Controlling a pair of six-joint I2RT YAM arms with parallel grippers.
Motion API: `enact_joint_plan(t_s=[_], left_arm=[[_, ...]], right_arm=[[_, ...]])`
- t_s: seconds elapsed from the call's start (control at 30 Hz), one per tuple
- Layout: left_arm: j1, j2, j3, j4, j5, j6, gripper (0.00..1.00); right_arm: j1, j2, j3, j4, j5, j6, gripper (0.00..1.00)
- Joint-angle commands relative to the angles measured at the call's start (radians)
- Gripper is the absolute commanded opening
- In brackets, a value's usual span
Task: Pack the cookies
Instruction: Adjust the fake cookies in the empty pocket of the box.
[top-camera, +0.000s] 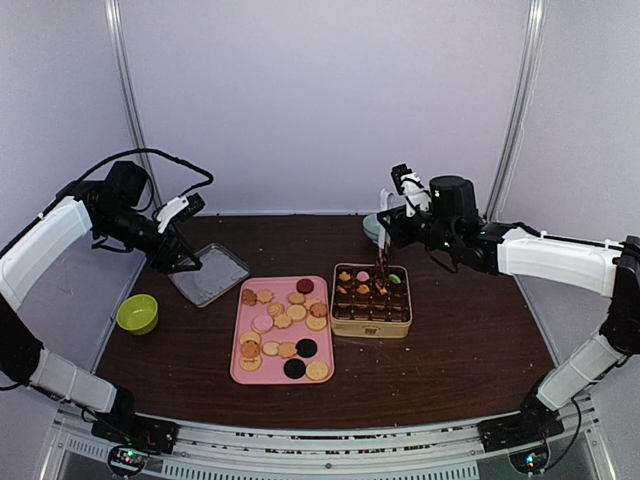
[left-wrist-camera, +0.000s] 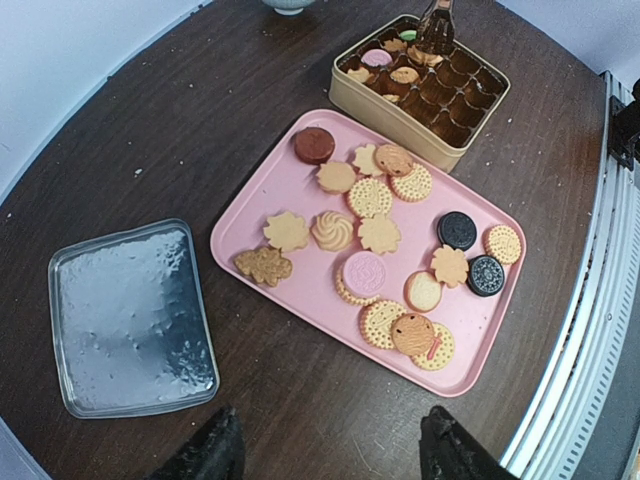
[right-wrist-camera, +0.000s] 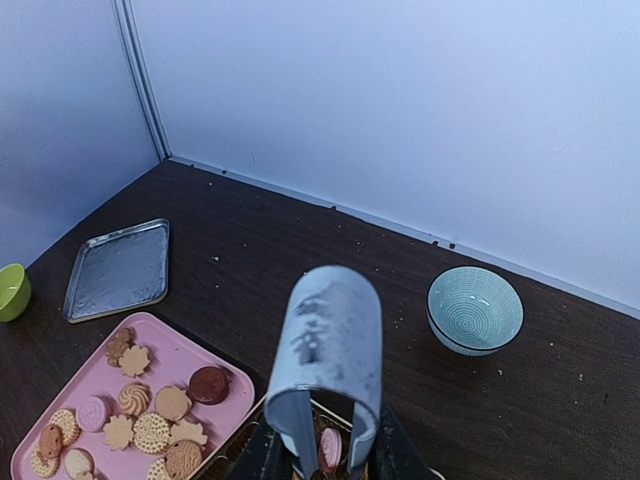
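Pink tray (left-wrist-camera: 480, 320): one, holding about twenty cookies (left-wrist-camera: 370, 197), including two black, one dark red and one pink. Gold tin (left-wrist-camera: 395, 125): one, with a few cookies inside, count unclear. Silver tray (left-wrist-camera: 130, 320): one. Bowls: two, a green bowl (top-camera: 137, 313) and a pale blue bowl (right-wrist-camera: 475, 310).

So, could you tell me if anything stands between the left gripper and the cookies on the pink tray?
Nothing visible does. The open left gripper hangs above the table beside the pink tray, and its cookies lie uncovered.
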Motion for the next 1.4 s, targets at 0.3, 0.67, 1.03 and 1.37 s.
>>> enact_joint_plan(t_s=[0.3,0.67,1.03,1.37], left_arm=[[0.003,-0.023,-0.005,-0.007,0.02,0.019,0.62],[0.003,-0.022,-0.007,-0.006,0.019,0.026,0.62],[0.003,-0.024,-0.001,-0.012,0.028,0.026,0.61],[0.005,-0.024,0.005,-0.018,0.029,0.025,0.62]], right_arm=[[-0.031,-0.016,0.036,0.005,-0.041,0.011,0.12],[-0.035,0.006,-0.047,0.02,-0.087,0.045,0.1],[-0.039,-0.097,0.011,-0.007,-0.157,0.059,0.12],[0.104,-0.124,0.054,0.063,-0.147,0.092,0.13]])
